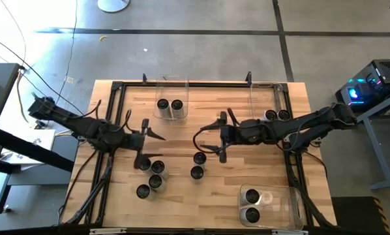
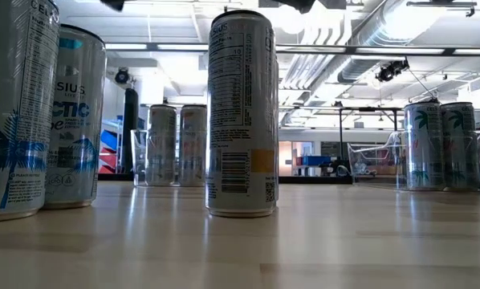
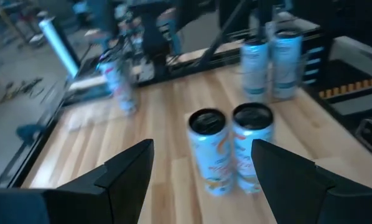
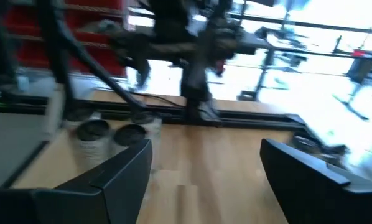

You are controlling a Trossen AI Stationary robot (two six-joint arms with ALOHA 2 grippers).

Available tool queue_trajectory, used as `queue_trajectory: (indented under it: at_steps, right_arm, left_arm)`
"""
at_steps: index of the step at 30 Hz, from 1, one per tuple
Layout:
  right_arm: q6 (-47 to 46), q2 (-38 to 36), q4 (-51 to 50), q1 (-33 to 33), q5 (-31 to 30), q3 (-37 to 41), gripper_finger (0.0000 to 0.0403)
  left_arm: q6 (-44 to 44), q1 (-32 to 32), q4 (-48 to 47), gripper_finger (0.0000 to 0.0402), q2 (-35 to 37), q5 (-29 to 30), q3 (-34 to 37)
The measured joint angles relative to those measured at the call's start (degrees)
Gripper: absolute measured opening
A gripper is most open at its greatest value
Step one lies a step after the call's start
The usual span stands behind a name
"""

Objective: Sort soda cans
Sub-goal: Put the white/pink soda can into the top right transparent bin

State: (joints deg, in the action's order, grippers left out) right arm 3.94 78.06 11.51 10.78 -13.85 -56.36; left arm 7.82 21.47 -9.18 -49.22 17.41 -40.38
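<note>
Soda cans (image 1: 157,173) are split up right now: a loose bunch stands on the counter (image 1: 247,170) near the middle and front-left, two sit in the back bin (image 1: 171,108), two in the front-right bin (image 1: 268,205), and another pair at the back right (image 1: 276,115).

Left hand (image 1: 145,142) hangs over the front-left cluster with its fingers spread wide and nothing between them; its wrist view looks across at two cans standing side by side (image 3: 231,146). Right hand (image 1: 220,138) is over the middle, just behind two loose cans (image 1: 198,164), fingers also apart and empty.

What worries me is the left cluster. Those cans are packed close, so I'd guess a finger coming down for one could clip its neighbour and tip it. They're tall and slim, so one knock could take several down.
</note>
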Motion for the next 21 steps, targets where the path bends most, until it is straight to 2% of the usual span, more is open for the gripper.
queue_trajectory:
  at_steps: [3,6,10,14,17,21]
  right_arm:
    - [1.48,0.00,-1.61,-0.28,-5.04,-0.04,0.0296]
    - [3.08,0.00,-2.16,-1.59,-5.45,-0.04,0.0296]
    - [3.17,0.02,-1.62,-4.69,4.21,-0.04,0.0296]
    - [3.81,2.25,4.91,-7.43,16.23,-0.04,0.0296]
    - [3.49,5.09,10.70,-8.67,20.34,-0.04,0.0296]
    - [3.89,8.17,15.57,-9.33,20.62,-0.04,0.0296]
  left_arm:
    - [-0.88,1.04,0.11,0.0266,0.01,-0.09,-0.31]
    - [-4.26,1.03,0.08,0.0266,-0.01,0.05,-0.29]
    - [-3.72,-0.59,-0.12,0.0266,-0.34,2.52,-0.27]
    - [-1.29,-1.50,-0.19,0.0266,-0.27,4.45,-0.33]
    - [-2.82,-1.14,-9.01,0.0266,-0.34,7.44,-4.31]
    - [-9.63,0.48,-24.83,0.0266,-0.52,6.75,-13.05]
